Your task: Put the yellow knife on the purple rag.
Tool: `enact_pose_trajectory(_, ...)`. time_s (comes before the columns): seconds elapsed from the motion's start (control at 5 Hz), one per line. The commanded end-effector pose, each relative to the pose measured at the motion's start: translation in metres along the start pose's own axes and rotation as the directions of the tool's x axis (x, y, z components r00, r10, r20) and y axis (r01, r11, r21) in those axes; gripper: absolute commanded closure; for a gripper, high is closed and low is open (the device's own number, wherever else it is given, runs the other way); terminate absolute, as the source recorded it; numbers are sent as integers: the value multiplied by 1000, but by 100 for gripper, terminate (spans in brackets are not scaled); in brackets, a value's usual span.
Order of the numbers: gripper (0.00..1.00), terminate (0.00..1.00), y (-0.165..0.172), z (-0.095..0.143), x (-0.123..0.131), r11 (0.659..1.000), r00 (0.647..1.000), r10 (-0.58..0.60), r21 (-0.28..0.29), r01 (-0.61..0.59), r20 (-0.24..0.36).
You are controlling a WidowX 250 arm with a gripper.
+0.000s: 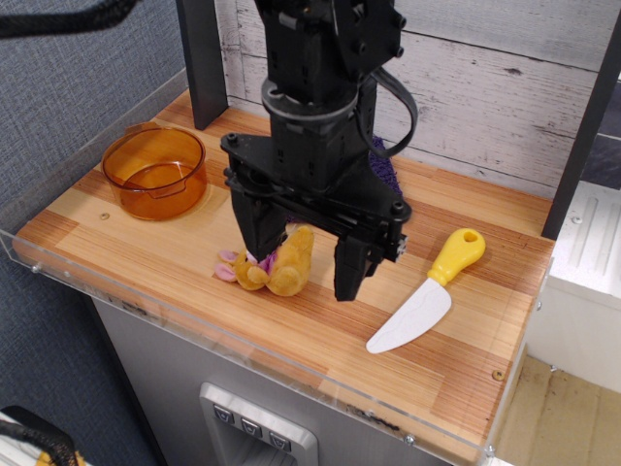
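The yellow knife (428,290) lies flat on the wooden table at the right, white blade toward the front, yellow handle with its hole toward the back. The purple rag (384,171) lies at the back middle, mostly hidden behind my arm; only a dark purple nubby edge shows. My gripper (303,260) hangs over the table's middle, fingers pointing down and spread wide apart, holding nothing. It is left of the knife and in front of the rag. A plush toy lies below the fingers.
A small yellow plush toy (279,267) with pink parts lies on the table under the gripper. An orange translucent pot (155,170) stands at the back left. A clear acrylic rim (194,325) runs along the table's front edge. Dark posts stand at the back.
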State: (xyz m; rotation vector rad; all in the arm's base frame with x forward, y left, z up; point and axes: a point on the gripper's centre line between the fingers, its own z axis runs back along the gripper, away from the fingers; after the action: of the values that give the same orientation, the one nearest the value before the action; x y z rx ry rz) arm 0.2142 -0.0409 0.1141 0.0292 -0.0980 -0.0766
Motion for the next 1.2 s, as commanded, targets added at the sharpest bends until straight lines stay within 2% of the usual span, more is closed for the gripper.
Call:
enact_pose_trajectory(0.0,0,0,0,0,0,1000,1000,0,0,0,0)
enact_pose_trajectory(0.2,0,0,-7,11,11,1000,999,21,-6,-21,30)
enact_pose_trajectory(0.6,0,0,9,20,44,990,989,136,-35,-134,61)
enact_pose_trajectory(1.0,0,0,8,-1,92,999,998,-39,-13,39,44)
